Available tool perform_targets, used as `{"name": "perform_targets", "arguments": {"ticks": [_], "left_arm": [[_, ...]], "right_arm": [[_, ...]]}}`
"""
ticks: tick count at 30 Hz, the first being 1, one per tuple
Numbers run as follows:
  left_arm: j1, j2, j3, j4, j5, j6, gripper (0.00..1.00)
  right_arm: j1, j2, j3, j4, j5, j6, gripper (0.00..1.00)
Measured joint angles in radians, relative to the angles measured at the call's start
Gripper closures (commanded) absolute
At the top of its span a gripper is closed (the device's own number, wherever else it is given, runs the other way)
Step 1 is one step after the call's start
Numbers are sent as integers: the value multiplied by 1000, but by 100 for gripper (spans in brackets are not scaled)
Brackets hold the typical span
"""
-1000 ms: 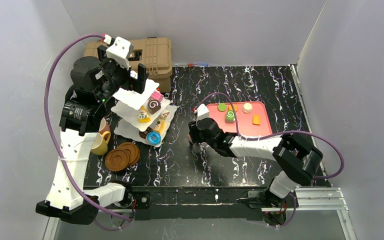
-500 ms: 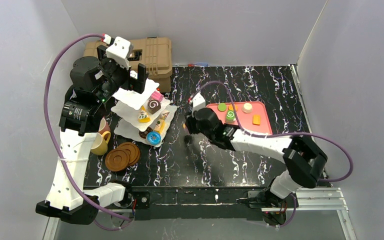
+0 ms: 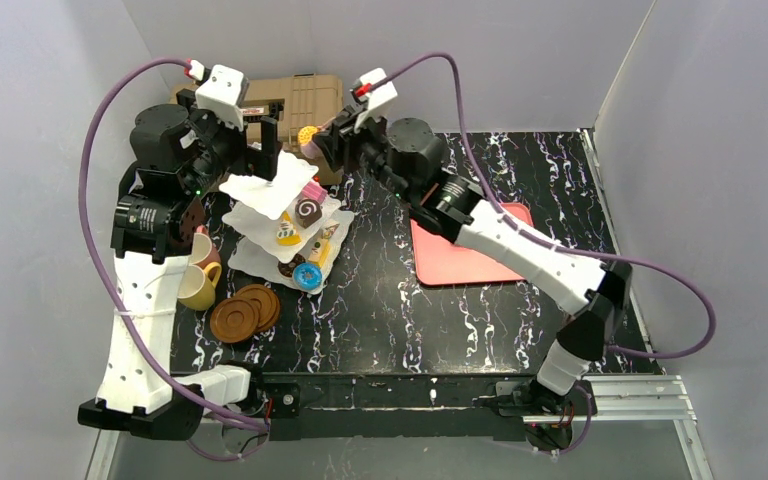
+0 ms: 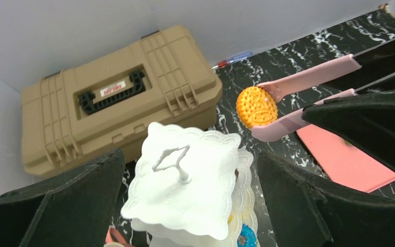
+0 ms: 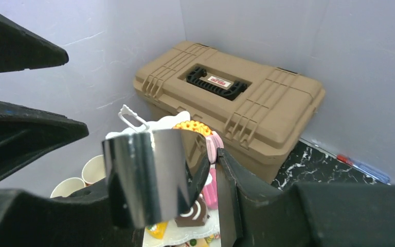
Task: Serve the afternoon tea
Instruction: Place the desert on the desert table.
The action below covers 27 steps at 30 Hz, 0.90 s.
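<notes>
Serving stand (image 3: 260, 190): white, three square tiers, at 9 o'clock on the table (image 3: 520, 170); toy pastries (image 3: 307, 212) on the two lower tiers; wire loop (image 4: 172, 157) rising from the top plate.
Left gripper (image 4: 189, 159): spread wide, holding nothing, poised above the top plate with one finger off each side, apart from it.
Right gripper (image 3: 322, 143): partly closed, squeezing pink tongs (image 4: 308, 77).
Biscuit (image 4: 256, 107): round, orange, pinched at the tong tips, in the air at 1 o'clock of the top plate, clear of it.
Cups (image 3: 200, 285): yellow and pink, at 8 o'clock of the stand, just beside it.
Saucers (image 3: 245, 312): brown, two overlapping, at 6 o'clock of the stand.
Tray (image 3: 460, 262): pink-red, flat at 3 o'clock of the stand, well apart.
Case (image 4: 113, 103): tan, lid closed, at 12 o'clock behind the stand.
</notes>
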Motion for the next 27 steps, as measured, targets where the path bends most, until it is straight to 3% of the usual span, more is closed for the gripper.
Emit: {"name": "perform_targets", "arguments": {"ticks": [14, 27], "left_arm": [[158, 13, -3, -58, 61, -52, 1], [179, -1, -63, -58, 106, -52, 1]], "right_arm": [[0, 281, 185, -108, -95, 10, 71], [0, 291, 217, -110, -106, 31, 45]]}}
